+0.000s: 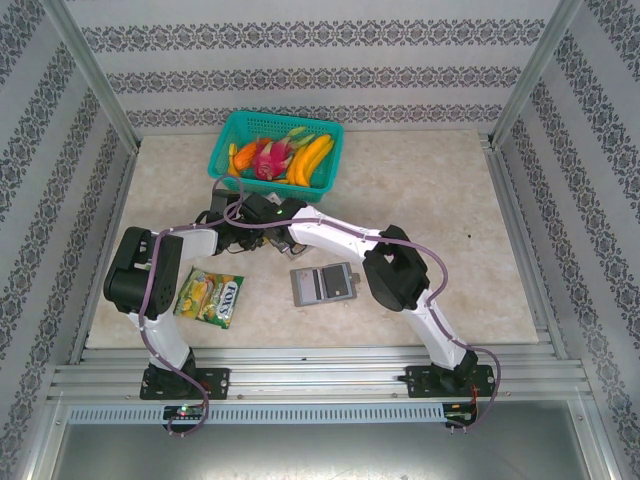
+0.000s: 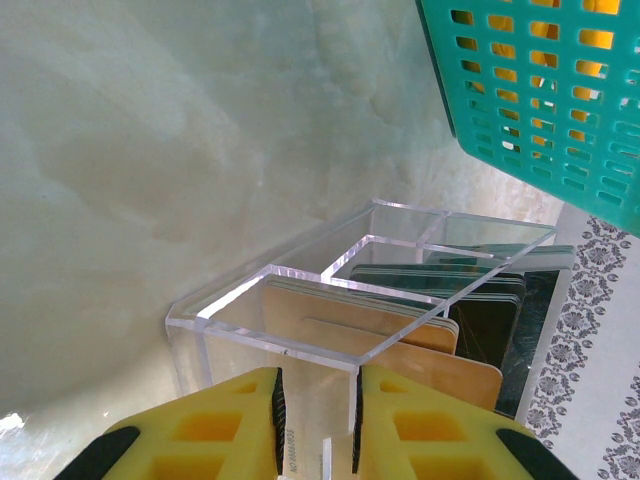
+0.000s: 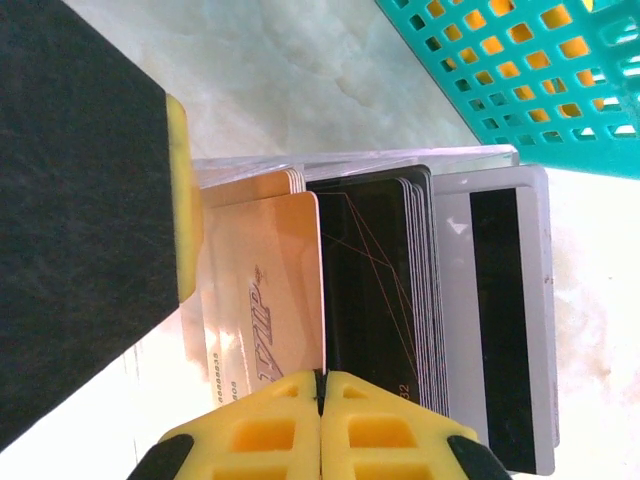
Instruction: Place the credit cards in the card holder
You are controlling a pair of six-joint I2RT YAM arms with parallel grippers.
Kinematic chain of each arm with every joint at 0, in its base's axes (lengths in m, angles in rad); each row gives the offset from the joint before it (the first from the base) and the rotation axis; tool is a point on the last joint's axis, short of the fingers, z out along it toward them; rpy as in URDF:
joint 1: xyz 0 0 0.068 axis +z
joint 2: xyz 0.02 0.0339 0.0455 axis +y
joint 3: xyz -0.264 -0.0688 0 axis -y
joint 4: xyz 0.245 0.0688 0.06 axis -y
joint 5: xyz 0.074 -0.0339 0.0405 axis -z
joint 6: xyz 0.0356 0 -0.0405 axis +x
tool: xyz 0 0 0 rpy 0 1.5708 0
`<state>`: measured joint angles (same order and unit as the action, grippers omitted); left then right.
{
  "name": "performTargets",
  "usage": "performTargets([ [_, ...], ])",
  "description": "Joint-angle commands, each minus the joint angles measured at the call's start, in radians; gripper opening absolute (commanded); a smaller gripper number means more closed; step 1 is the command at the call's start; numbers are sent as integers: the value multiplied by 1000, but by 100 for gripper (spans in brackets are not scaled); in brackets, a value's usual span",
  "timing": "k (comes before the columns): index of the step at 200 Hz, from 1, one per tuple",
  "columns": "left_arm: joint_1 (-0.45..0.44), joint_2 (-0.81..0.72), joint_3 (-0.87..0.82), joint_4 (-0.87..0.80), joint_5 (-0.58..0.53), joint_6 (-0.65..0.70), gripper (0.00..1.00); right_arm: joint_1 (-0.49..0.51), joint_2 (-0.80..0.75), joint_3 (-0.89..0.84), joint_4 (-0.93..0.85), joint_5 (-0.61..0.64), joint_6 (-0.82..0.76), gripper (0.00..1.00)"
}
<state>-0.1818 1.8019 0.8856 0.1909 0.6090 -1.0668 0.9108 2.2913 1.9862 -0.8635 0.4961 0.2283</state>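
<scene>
A clear open-top box (image 2: 300,300) stands just in front of the teal basket and holds the credit cards upright: tan-orange ones (image 2: 400,335), dark ones (image 3: 370,290) and a white one with a black stripe (image 3: 500,320). My left gripper (image 2: 318,385) is partly open at the box's near corner. My right gripper (image 3: 321,378) is shut on the edge of the front tan-orange card (image 3: 270,300), which is marked VIP and still stands among the others. In the top view the two grippers meet at the box, left (image 1: 225,235) and right (image 1: 258,212). The grey card holder (image 1: 322,284) lies open on the table, near the right arm.
A teal basket (image 1: 225,140) of toy fruit stands right behind the box. A green-yellow snack packet (image 1: 210,297) lies by the left arm. The left gripper's finger (image 3: 80,200) stands close on the left in the right wrist view. Bare table (image 1: 440,190) spreads to the right.
</scene>
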Motion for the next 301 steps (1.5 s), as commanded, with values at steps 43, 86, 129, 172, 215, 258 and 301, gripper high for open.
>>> performTargets([
  [43, 2, 6, -37, -96, -51, 17, 25, -13, -71, -29, -22, 13, -2, 0],
  [86, 1, -46, -44, -58, -33, 20, 28, -43, -159, -65, -15, -137, 44, 0],
  [129, 1, -145, -56, -46, -35, 27, 36, -125, -312, -216, 100, -410, 153, 0],
  [172, -2, -220, -67, -55, -23, 42, 40, -219, -446, -404, 269, -638, 282, 0],
  [215, -46, -320, -65, -198, -32, 123, 43, -275, -671, -694, 371, -637, 334, 0],
  [258, -195, -398, -115, -320, -98, 171, 44, -290, -879, -1040, 479, -509, 328, 0],
  [301, -316, -388, -181, -292, -160, 120, 44, -292, -951, -1213, 588, -538, 337, 0],
])
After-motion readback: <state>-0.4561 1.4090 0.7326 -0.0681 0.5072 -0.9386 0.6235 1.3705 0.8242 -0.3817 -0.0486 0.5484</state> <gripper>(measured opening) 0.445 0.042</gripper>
